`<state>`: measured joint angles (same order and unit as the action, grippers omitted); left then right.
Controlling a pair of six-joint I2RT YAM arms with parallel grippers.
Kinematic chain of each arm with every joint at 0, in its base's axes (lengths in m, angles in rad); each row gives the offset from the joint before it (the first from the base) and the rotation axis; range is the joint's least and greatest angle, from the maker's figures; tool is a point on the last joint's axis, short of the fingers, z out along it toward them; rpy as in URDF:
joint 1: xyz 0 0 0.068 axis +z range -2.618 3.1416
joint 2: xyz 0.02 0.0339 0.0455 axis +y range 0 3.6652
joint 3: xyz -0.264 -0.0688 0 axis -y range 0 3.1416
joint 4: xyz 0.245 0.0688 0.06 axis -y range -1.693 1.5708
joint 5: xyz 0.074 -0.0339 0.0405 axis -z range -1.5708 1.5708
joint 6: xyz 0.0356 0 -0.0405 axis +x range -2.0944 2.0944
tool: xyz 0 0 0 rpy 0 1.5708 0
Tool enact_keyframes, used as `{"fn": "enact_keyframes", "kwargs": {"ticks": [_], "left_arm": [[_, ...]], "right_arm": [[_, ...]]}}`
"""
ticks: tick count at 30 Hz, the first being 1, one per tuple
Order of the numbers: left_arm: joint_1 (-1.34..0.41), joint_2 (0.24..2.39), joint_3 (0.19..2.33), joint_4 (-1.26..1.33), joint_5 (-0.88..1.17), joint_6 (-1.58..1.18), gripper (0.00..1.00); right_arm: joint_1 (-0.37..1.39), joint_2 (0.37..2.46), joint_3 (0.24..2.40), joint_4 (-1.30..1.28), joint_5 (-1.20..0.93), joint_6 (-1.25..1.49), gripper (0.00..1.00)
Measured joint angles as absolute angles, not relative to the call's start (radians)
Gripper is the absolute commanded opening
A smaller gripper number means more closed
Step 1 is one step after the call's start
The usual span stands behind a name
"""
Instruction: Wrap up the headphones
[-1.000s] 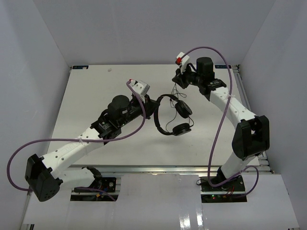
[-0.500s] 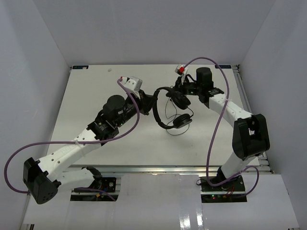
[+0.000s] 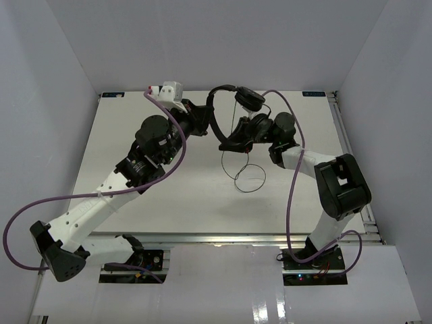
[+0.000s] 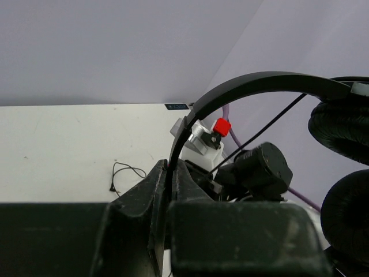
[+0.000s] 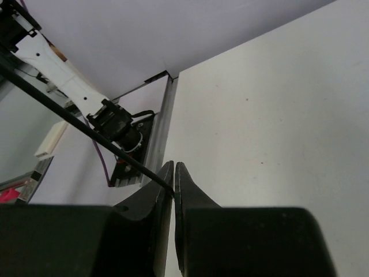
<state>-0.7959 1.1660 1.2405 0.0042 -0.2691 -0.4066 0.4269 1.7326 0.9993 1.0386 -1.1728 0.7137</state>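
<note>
I hold the headphones [image 3: 210, 111] off the worktop [image 3: 304, 196], up over the middle of its far edge. My left jaws are pinched fully shut on the thin headband [image 4: 259, 83], near the middle of its arch. From that grip the band curves away toward the right edge, and the two padded ear cups [image 4: 343, 124] hang at its far end, so the long axis of the set runs roughly left to right along the far edge. My right jaws are also closed tight, with nothing between them but the thin black cord [image 5: 86, 127], which runs taut from the grip up toward the cups. Those jaws sit just nearside of the cups and a little lower, close to them but not touching as far as I can tell. Below the right grip the slack drops in a loose loop [image 3: 237, 181] onto the middle of the worktop, and the small plug [image 4: 110, 188] lies flat there. I judge that my right arm is the one to move: the left only has to keep the band steady while the right carries the cord round the band or the cups. The risk is that the trailing loop snags on my own wrist as it goes round.
</note>
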Motion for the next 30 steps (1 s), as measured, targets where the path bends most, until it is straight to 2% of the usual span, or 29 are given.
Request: {"fn": "enact_keyframes", "kwargs": {"ticks": [9, 19, 30], "left_arm": [[-0.796, 1.175, 1.324, -0.053, -0.390, -0.409, 0.00], [-0.769, 1.198, 1.472, -0.153, -0.509, -0.355, 0.00], [-0.468, 1.226, 1.572, -0.281, -0.494, -0.319, 0.00]], "right_arm": [[0.494, 1.818, 0.998, 1.263, -1.166, 0.999, 0.15], [0.545, 1.837, 0.913, 1.294, -1.162, 1.067, 0.12], [0.544, 1.749, 0.765, 1.293, -1.224, 1.048, 0.08]]}}
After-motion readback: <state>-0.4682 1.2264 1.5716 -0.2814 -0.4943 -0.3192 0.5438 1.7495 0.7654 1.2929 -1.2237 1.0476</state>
